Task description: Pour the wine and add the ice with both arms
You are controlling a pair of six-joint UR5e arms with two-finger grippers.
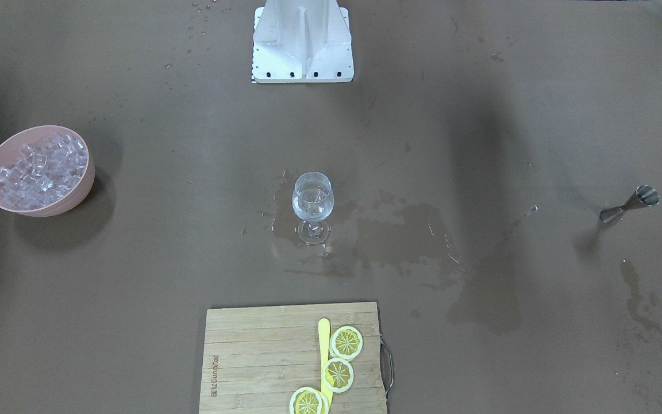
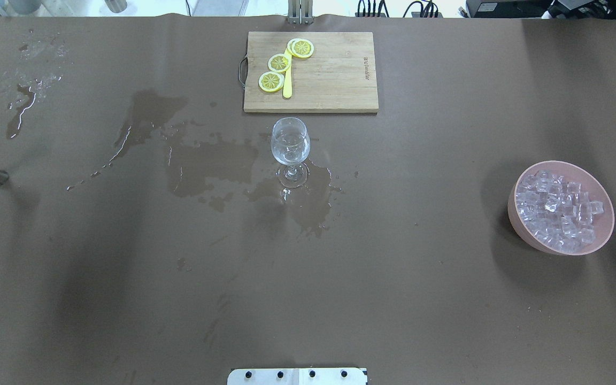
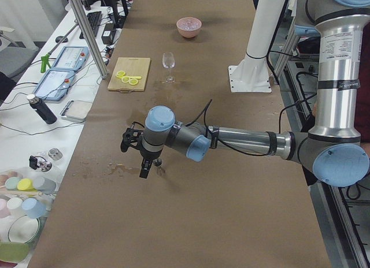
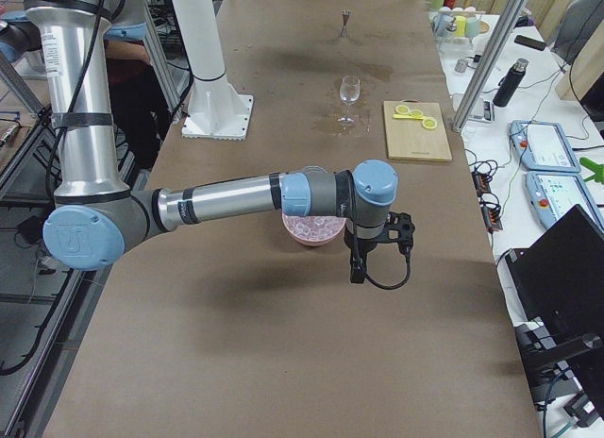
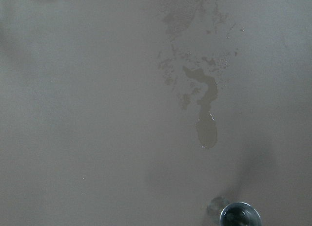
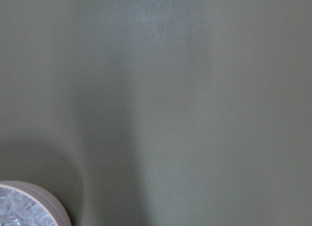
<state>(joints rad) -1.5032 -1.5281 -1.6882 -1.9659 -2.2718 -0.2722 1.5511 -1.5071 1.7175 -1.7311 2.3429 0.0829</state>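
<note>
A stemmed wine glass [image 1: 312, 201] stands mid-table in a puddle and holds a little clear wine [image 2: 290, 151]. A pink bowl [image 2: 517, 216] heaped with ice cubes [image 2: 559, 209] stands on my right side; the ice [image 1: 41, 169] also shows in the front view. A steel jigger [image 1: 630, 205] stands far on my left. My left gripper [image 3: 144, 168] hangs just beside the jigger [image 5: 240, 216]. My right gripper [image 4: 357, 266] hangs next to the bowl [image 6: 51, 202]. Both show only in the side views, so I cannot tell whether they are open or shut.
A wooden cutting board [image 2: 335, 75] with lemon slices [image 2: 278, 62] and a yellow stick lies beyond the glass. The white stand's base [image 1: 302, 57] is on the robot's side. Spilled water [image 2: 206, 166] spreads left of the glass.
</note>
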